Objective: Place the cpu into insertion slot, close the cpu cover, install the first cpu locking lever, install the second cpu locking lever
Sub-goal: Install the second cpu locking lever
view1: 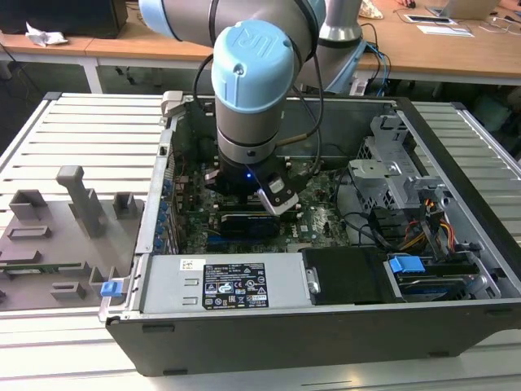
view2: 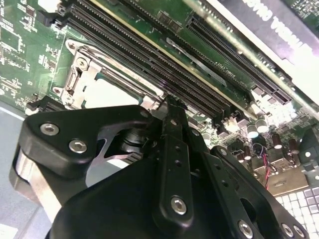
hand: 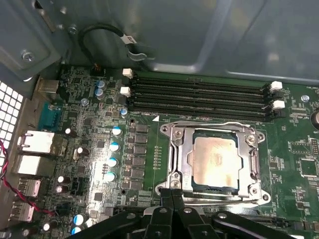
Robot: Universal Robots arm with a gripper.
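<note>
Exterior view: arm reaching down into open computer case [view1: 456, 204], gripper [view1: 269, 198] hovering over green motherboard [view1: 326, 216], first wrist view: cpu [hand: 215, 160] sitting in insertion slot [hand: 187, 185], cpu cover [hand: 180, 142] lying closed around it, fingers [hand: 172, 199] pressed together, empty, at cover's edge, second wrist view: closed fingertips [view2: 172, 107] beside memory slots [view2: 149, 59].

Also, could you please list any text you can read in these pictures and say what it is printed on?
Black label on the grey power supply housing: print too small to read.
cpu top: faint marking, blurred.
Green circuit board: white lettering, too small to read.
Tag on the black cable: unreadable.
Blue cap on the arm: "UR".
</note>
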